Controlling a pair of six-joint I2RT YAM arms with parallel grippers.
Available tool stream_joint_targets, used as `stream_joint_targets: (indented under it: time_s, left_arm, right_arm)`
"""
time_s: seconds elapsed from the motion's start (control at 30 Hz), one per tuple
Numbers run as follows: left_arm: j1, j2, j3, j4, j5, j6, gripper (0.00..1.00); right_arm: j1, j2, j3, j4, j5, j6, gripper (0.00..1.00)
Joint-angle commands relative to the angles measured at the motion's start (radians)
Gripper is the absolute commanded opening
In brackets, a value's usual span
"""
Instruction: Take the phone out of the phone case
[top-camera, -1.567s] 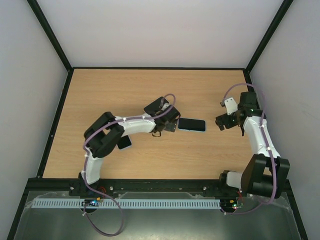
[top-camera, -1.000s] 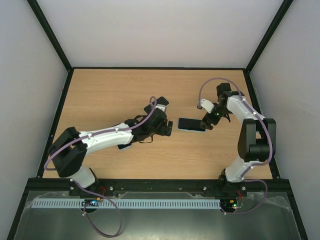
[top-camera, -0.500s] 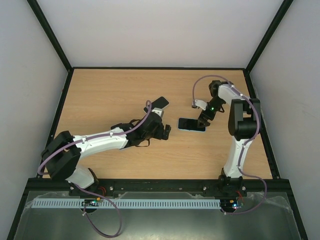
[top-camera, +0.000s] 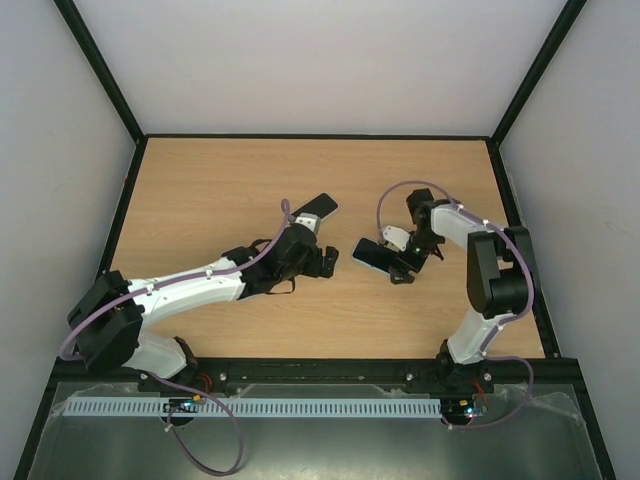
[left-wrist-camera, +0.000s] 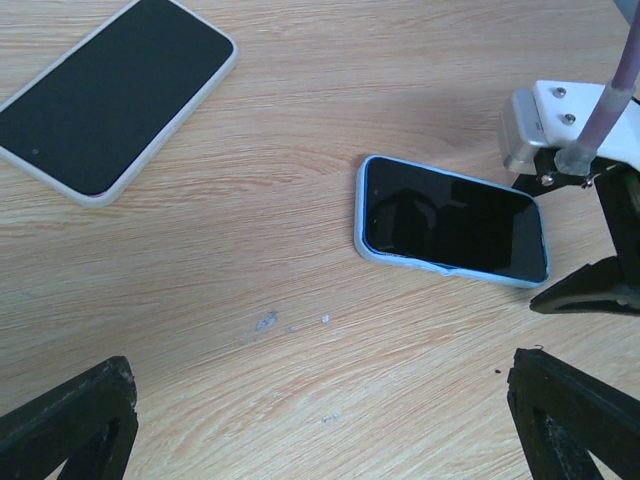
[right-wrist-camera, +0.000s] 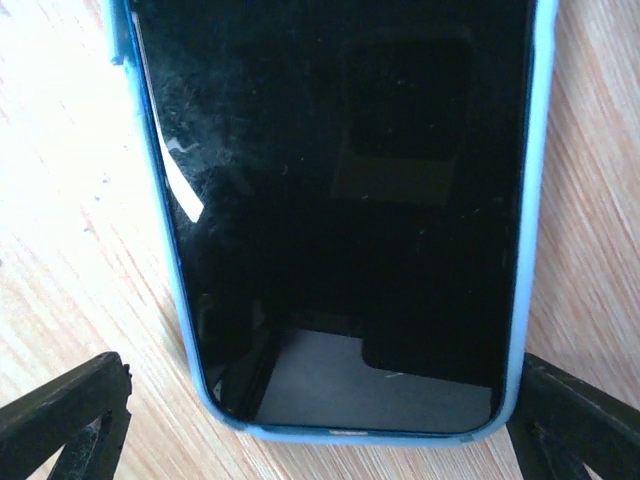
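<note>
The phone in its light-blue case (top-camera: 377, 254) lies screen up on the wooden table. It also shows in the left wrist view (left-wrist-camera: 450, 231), and it fills the right wrist view (right-wrist-camera: 335, 200). My right gripper (top-camera: 402, 268) is open at the phone's right end, with its fingers (right-wrist-camera: 62, 415) on either side of that end and one touching it. My left gripper (top-camera: 326, 262) is open and empty, just left of the phone; its fingertips (left-wrist-camera: 72, 418) show low in the left wrist view.
A second phone in a white case (top-camera: 315, 209) lies on the table behind the left gripper, and also shows in the left wrist view (left-wrist-camera: 112, 95). Black frame rails (top-camera: 115, 245) edge the table on the left, back and right.
The right arm has swung in from the right side to the phone's right end. The left gripper has drawn back a little to the left. The phone has shifted slightly left and turned.
</note>
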Motion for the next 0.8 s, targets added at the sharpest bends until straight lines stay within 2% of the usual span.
stream_joint_targets:
  time_s: [0.0,0.17,0.43,0.57,0.77]
  left_arm:
    - [-0.004,-0.02,-0.018,-0.043,-0.034,-0.019,1.0]
    - [-0.004,-0.016,-0.008,-0.051,-0.039,-0.013,1.0]
    - [-0.004,-0.015,-0.012,-0.055,-0.053,-0.021,1.0]
    - [-0.004,-0.014,-0.013,-0.054,-0.054,-0.027,1.0]
    - [-0.004,-0.008,-0.012,-0.044,-0.052,-0.039,1.0]
  right_arm:
    - [0.064,-0.04,-0.092,0.157,0.102,0.177,0.98]
    - [0.12,-0.04,-0.116,0.22,0.131,0.233,0.97]
    - [0.136,-0.007,-0.088,0.227,0.17,0.238,1.0]
    - [0.141,-0.006,-0.083,0.196,0.196,0.222,0.89]
    - [0.149,-0.03,-0.087,0.148,0.205,0.236,0.66]
